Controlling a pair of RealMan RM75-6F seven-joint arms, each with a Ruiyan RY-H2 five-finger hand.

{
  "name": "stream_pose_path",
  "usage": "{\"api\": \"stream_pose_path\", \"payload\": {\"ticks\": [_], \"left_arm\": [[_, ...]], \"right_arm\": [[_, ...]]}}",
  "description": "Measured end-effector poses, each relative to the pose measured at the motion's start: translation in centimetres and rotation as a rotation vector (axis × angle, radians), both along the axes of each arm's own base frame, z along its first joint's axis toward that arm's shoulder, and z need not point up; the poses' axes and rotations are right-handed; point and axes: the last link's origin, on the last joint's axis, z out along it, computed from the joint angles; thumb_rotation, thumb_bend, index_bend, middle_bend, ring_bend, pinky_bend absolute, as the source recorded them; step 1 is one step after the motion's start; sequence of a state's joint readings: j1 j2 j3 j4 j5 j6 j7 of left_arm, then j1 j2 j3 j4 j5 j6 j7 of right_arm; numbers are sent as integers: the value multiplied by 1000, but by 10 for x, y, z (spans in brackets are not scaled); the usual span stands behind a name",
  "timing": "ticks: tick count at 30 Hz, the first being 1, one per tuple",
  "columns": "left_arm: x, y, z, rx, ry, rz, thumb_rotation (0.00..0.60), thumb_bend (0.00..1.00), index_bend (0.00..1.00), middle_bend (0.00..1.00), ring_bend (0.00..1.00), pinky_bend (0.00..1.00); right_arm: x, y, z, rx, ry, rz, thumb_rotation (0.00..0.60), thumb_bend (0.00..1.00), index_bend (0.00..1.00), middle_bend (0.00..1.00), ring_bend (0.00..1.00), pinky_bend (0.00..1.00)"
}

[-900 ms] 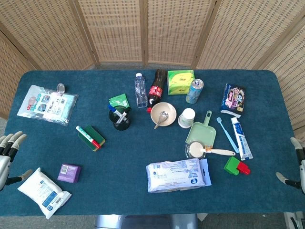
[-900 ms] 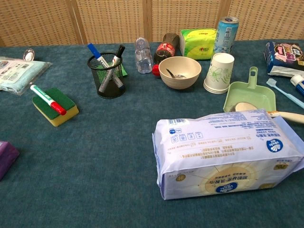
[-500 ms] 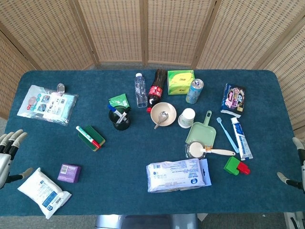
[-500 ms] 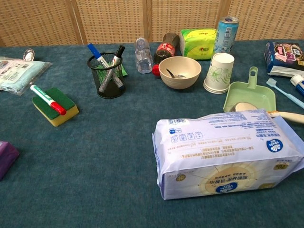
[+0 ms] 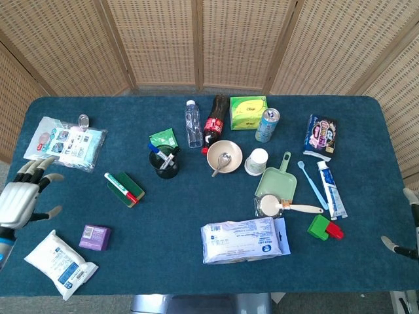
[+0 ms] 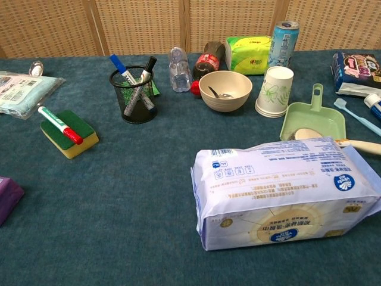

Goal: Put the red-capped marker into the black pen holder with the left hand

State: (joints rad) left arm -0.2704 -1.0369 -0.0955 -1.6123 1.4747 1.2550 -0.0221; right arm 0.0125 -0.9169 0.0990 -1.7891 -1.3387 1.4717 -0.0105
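Observation:
The red-capped marker (image 5: 120, 186) (image 6: 60, 125), white with a green band, lies across a green and yellow sponge (image 5: 128, 188) (image 6: 71, 134). Behind and to the right of it stands the black mesh pen holder (image 5: 163, 164) (image 6: 134, 95) with two markers inside. My left hand (image 5: 21, 195) hovers over the table's left edge, fingers spread and holding nothing, well left of the marker. Only a bit of my right hand (image 5: 407, 227) shows at the frame's right edge, fingers apart with nothing in them. The chest view shows neither hand.
A purple box (image 5: 95, 237) and a white wipes pack (image 5: 60, 263) lie near my left hand, a plastic bag (image 5: 64, 142) behind it. A bowl (image 5: 224, 156), bottles, paper cup (image 5: 257, 161), dustpan (image 5: 277, 182) and large tissue pack (image 5: 243, 239) fill the centre and right.
My left hand has risen and moved inward over the table edge, toward the marker. The right hand and all objects stay put.

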Motion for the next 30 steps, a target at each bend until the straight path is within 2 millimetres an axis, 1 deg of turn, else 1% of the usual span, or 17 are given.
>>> {"api": "stream_pose_path", "payload": {"ticks": [2, 6, 9, 11, 21, 25, 30], "left_arm": [[2, 9, -4, -4, 29, -28, 600, 314, 315, 0, 0, 10], [6, 27, -19, -27, 85, -77, 600, 319, 315, 0, 0, 12], [9, 35, -30, -55, 122, -91, 600, 319, 314, 0, 0, 12], [11, 38, -36, -72, 145, -97, 600, 319, 315, 0, 0, 12], [21, 51, -80, -129, 260, -142, 600, 319, 349, 0, 0, 16], [26, 57, -92, -130, 282, -152, 600, 322, 359, 0, 0, 21], [34, 67, -100, -122, 296, -158, 600, 323, 374, 0, 0, 24]], "right_arm": [[0, 0, 0, -1, -3, -4, 600, 0, 0, 0, 0, 0], [0, -1, 0, -2, -5, -6, 600, 0, 0, 0, 0, 0], [-1, -1, 0, -1, -8, -9, 600, 0, 0, 0, 0, 0], [-1, -1, 1, -2, -12, -10, 600, 0, 0, 0, 0, 0], [-2, 0, 3, -4, -28, -11, 600, 0, 0, 0, 0, 0], [-3, 0, 4, -4, -38, -13, 600, 0, 0, 0, 0, 0], [-4, 1, 6, -7, -42, -19, 600, 0, 0, 0, 0, 0]]}}
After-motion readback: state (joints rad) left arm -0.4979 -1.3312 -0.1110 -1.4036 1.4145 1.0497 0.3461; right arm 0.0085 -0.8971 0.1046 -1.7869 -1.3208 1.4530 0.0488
